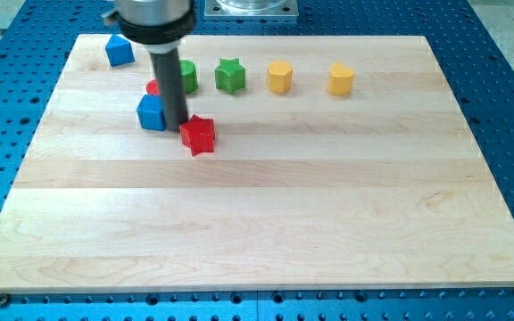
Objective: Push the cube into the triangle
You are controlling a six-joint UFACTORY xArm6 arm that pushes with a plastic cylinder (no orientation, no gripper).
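The rod's tip [177, 122] rests between the blue cube block [151, 113] and the red star-shaped block [198, 135], near the wooden board's [266, 223] top-left corner; the rod carries no jaws. A partly hidden red block [153, 87] and green block [188, 76] crowd just behind, and the blue triangle-roofed block [119, 50] sits at the corner.

The blue cube [152, 113] sits flat on the wooden board, upright, in the top-left quarter, nearer the top edge than the left. The blue triangle-like block [119, 50] lies well apart from it, close to the board's top-left corner.
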